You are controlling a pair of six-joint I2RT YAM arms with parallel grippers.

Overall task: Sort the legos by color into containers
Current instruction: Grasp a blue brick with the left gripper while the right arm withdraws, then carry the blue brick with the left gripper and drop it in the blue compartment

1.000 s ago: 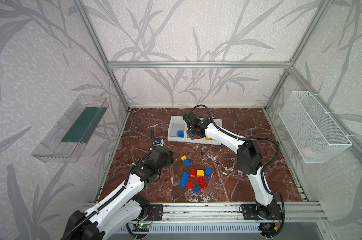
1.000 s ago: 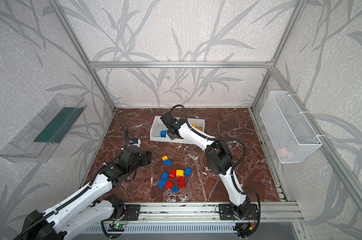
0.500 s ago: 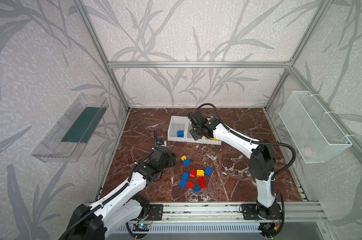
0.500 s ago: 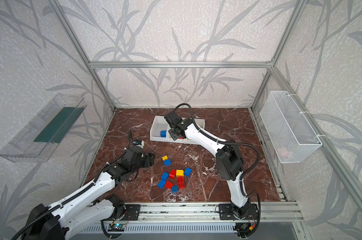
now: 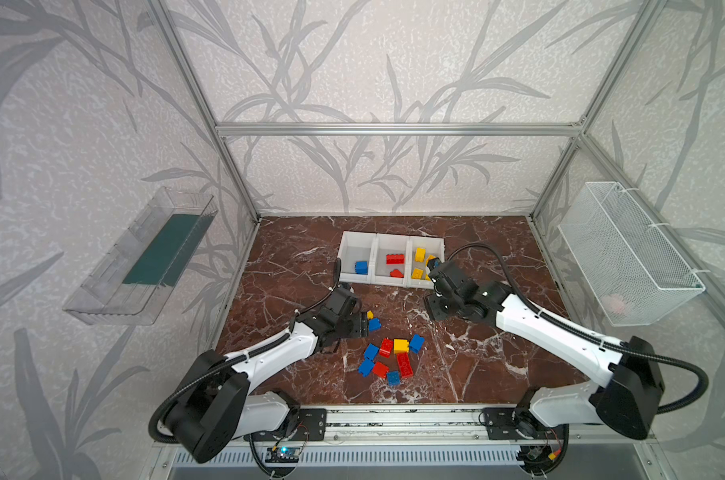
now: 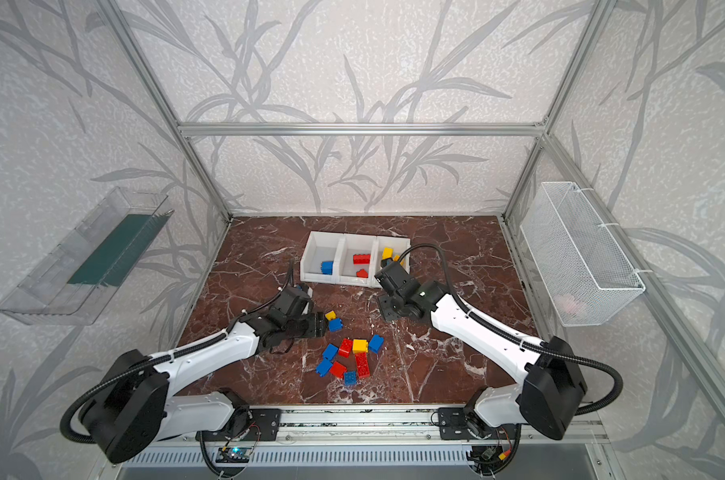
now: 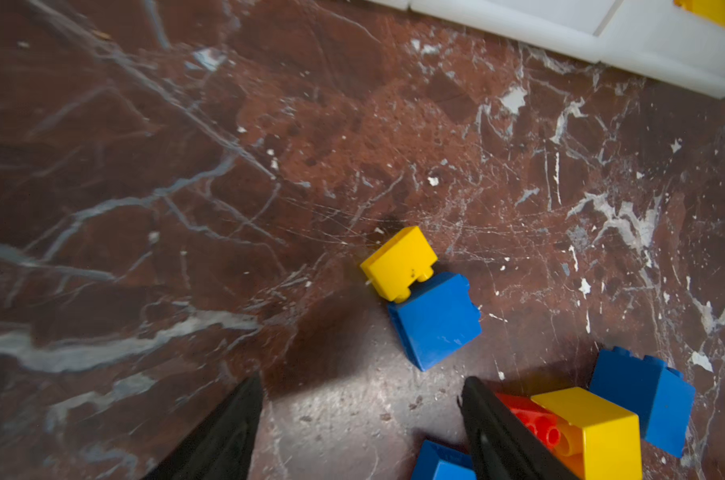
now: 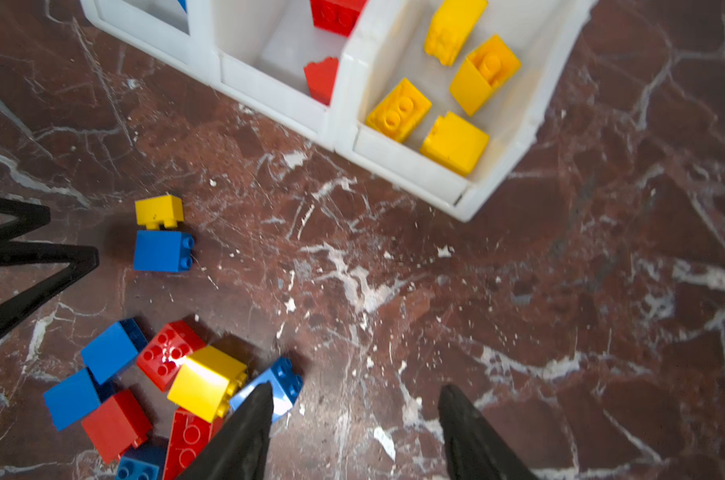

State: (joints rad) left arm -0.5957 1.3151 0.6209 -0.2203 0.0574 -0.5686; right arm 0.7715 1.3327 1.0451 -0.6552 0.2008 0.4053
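If the back wall is read as twelve o'clock, the nearest item on the marble floor (image 5: pixel 477 365) is a loose heap of legos (image 5: pixel 405 365) at six o'clock of the floor's centre. It counts four blue, three red and one yellow, touching or just beside one another.

At eleven o'clock of that heap a small yellow brick (image 5: pixel 369 315) touches a blue brick (image 5: pixel 374 324). Both lie on their sides.

The left gripper (image 7: pixel 360 380) sits low at nine o'clock of this pair. Its fingers are spread apart with nothing between them, and the blue brick lies just ahead of the tips.

The right gripper (image 8: pixel 355 388) hangs at three o'clock of the pair, well apart from it, above bare marble. Its fingers also stand apart and carry nothing.

Farthest, toward twelve o'clock, the containers (image 5: pixel 387 281) stand joined in a row:
- The nine o'clock bin holds a lone blue brick (image 5: pixel 361 267).
- The middle bin holds two red bricks (image 5: pixel 395 259).
- The three o'clock bin holds four yellow bricks (image 8: pixel 398 110).
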